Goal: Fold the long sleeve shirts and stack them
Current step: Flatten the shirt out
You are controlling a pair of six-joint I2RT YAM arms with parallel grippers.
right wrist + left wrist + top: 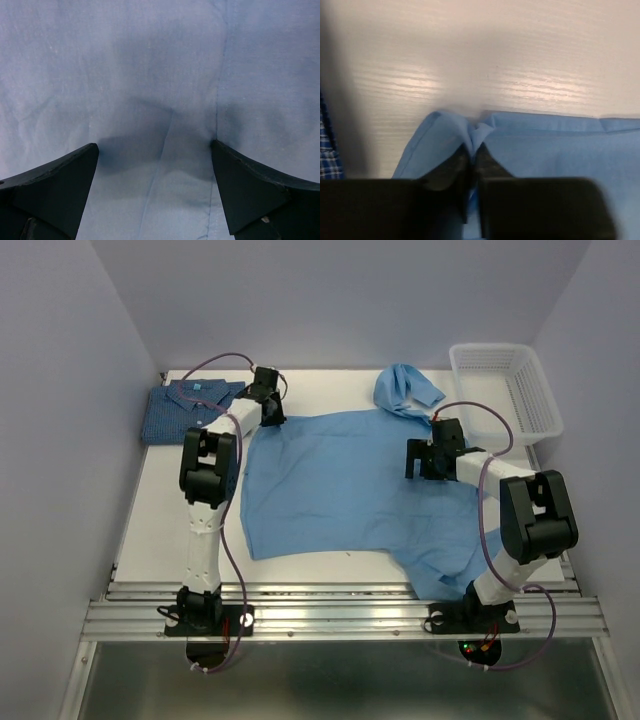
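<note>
Pinching the light-blue shirt (330, 480) at its edge are left fingers (445, 175); right fingers (55, 185) gape.

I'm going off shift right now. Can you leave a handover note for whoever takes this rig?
Left claw: shut on the far-left edge of the light-blue shirt.
Right claw: open, low over that shirt's right side, holding nothing.
Checked shirt: folded at the far-left corner of the table.
Done: one shirt folded.
Left: fold the light-blue shirt, which is spread mid-table, then stack the two.
</note>
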